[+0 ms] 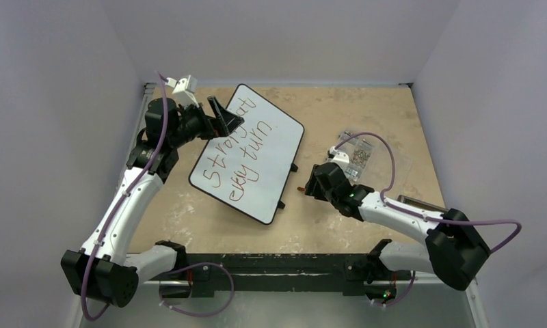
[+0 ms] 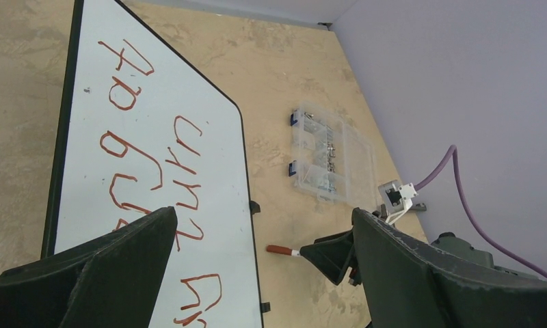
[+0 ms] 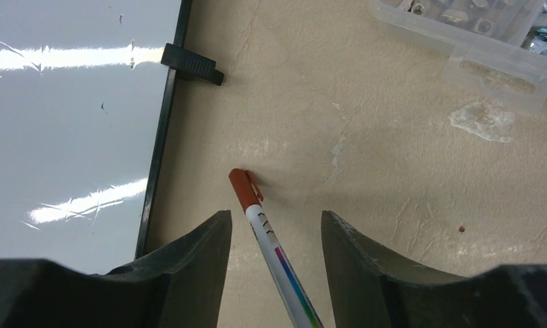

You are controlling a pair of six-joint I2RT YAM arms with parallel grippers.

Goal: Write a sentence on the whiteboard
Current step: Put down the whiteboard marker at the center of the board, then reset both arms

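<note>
The whiteboard (image 1: 274,174) lies slanted at the table's middle left, with the reddish-brown sentence (image 1: 238,147) written in two lines. It also shows in the left wrist view (image 2: 224,232), with the sentence (image 2: 144,160), and in the right wrist view (image 3: 65,150). My left gripper (image 1: 221,116) is open and empty over the board's far left edge. My right gripper (image 1: 310,186) is open just right of the board. The capped red-and-white marker (image 3: 265,231) lies between its fingers with a gap on each side. The marker's red cap (image 2: 279,250) points toward the board.
A clear plastic box of metal bits (image 1: 358,154) sits to the right of the board, behind my right gripper; it also shows in the left wrist view (image 2: 329,154) and the right wrist view (image 3: 476,41). Grey walls enclose the table on three sides.
</note>
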